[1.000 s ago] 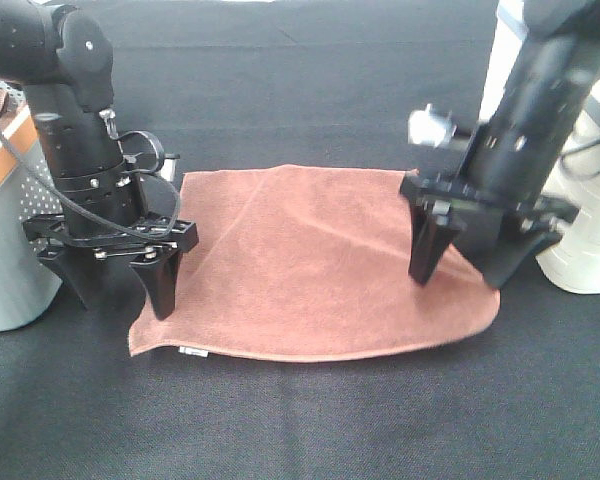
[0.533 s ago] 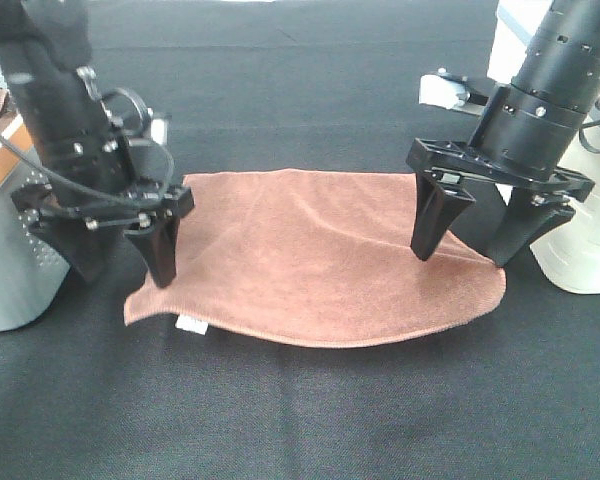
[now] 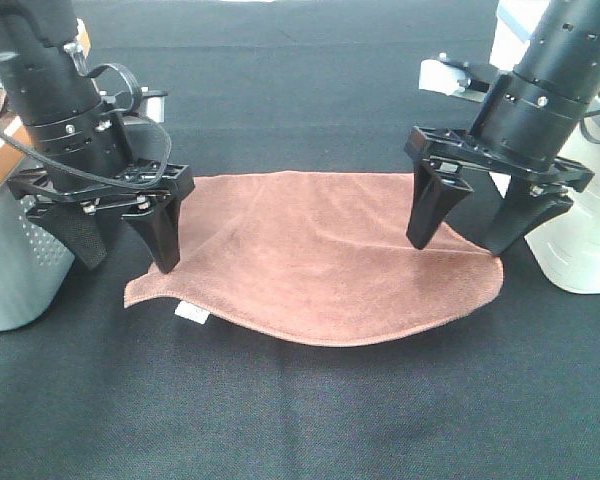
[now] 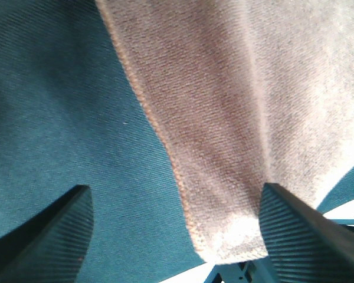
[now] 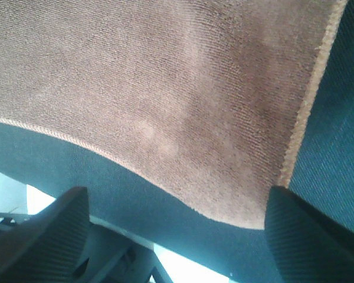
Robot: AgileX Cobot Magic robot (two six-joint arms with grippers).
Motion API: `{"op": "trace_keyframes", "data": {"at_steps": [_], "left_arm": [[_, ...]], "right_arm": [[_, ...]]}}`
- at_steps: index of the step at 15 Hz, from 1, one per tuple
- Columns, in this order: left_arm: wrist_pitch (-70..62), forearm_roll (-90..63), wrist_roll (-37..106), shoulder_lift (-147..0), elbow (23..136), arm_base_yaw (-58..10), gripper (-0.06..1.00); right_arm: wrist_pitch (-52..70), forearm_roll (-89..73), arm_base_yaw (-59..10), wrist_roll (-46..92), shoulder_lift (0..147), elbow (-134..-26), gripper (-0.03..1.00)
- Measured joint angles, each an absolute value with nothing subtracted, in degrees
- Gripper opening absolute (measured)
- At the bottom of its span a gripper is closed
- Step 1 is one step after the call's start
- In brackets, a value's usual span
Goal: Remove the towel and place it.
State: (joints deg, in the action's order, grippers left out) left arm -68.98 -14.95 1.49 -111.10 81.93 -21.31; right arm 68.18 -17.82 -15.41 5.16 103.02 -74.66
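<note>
The reddish-brown towel's front corners are raised off the black table, its front edge sagging between them. My left gripper [image 3: 125, 250] is open and points down over the towel's left edge, one finger [image 3: 165, 235] above the cloth and the other off it. In the left wrist view the towel [image 4: 236, 106] edge runs between the fingers [image 4: 41, 242] of the gripper [image 4: 174, 236]. My right gripper [image 3: 470, 235] is open over the towel's right end. The right wrist view shows the towel [image 5: 153, 88] corner between its fingers [image 5: 318, 242], with the gripper [image 5: 177, 236] carrying it.
A grey perforated basket with an orange rim [image 3: 10, 260] stands at the left, beside my left arm. A white container [image 3: 580, 230] stands at the right behind my right arm. A small white label [image 3: 190, 313] sticks out at the towel's front left edge.
Both arms have shifted and risen slightly with the towel. The towel's outline has shifted a little, its front edge now more curved. Both grippers stay open.
</note>
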Motion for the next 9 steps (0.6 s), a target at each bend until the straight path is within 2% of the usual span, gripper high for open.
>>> {"op": "trace_keyframes", "data": {"at_steps": [9], "left_arm": [[-68.98, -8.82, 6.02, -108.75, 81.93, -21.31, 0.74]], "right_arm": [[66.35, -19.48, -15.47, 8.19, 102.62, -74.66, 0.77]]}}
